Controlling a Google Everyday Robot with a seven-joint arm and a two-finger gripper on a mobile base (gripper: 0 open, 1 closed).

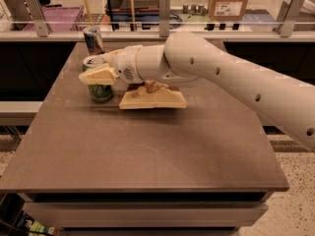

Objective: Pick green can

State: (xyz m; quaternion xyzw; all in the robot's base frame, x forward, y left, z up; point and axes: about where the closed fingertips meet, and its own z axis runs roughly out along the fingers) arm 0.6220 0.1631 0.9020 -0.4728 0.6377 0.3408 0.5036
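Note:
The green can [100, 92] stands upright at the table's left side, its silver top [92, 62] showing. My gripper [107, 92] reaches in from the right on a long white arm [221, 77] and is half open and closing, its cream fingers at the can. The upper finger [98, 76] crosses in front of the can's upper part. The lower finger [152, 100] is raised well above the table. I cannot tell whether the can stands between the fingers or just behind them.
A slimmer blue-and-silver can [92, 39] stands behind the green can near the table's far edge. A brown crumpled item [153, 86] shows under the wrist. The brown table [147, 151] ends in a railing [162, 26] at the back.

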